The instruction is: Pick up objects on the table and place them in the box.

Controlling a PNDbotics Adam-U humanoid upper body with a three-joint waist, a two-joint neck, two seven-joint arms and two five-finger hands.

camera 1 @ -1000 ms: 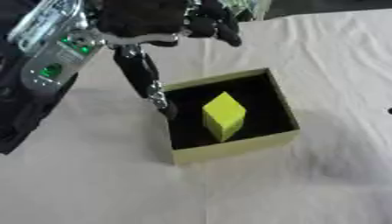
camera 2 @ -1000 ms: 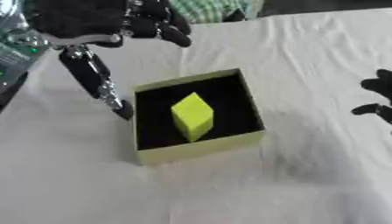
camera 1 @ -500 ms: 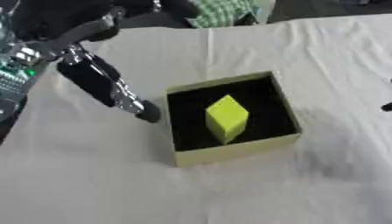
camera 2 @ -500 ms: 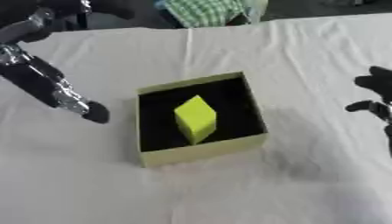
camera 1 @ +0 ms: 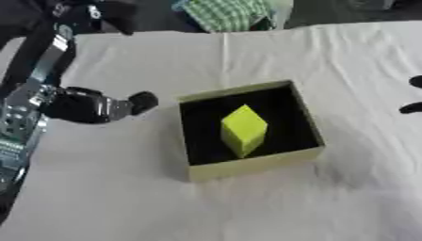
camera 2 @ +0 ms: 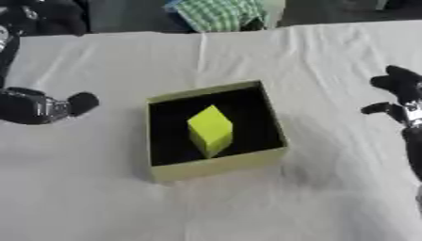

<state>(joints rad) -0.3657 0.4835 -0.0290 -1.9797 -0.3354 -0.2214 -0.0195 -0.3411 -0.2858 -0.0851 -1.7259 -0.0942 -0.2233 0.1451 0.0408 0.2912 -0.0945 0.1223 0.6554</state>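
Inside the box [camera 1: 249, 167], a yellow block [camera 1: 243, 130] stands tilted on the black floor in the left eye view, while the left hand [camera 1: 99, 105] hangs beside it, fingers unclear. Over in the right eye view, the right hand [camera 2: 401, 96] rests at the edge, relaxed and empty; green checked cloth [camera 2: 221, 13] lies beyond the table [camera 2: 329, 197].

no readable text, labels or numbers

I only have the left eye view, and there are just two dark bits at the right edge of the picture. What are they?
Observer: They're part of the right hand. It sits to the right of the box, apart from it.
Operator: Is it holding anything?
Observer: No. Its fingers point sideways, relaxed, with nothing in them.
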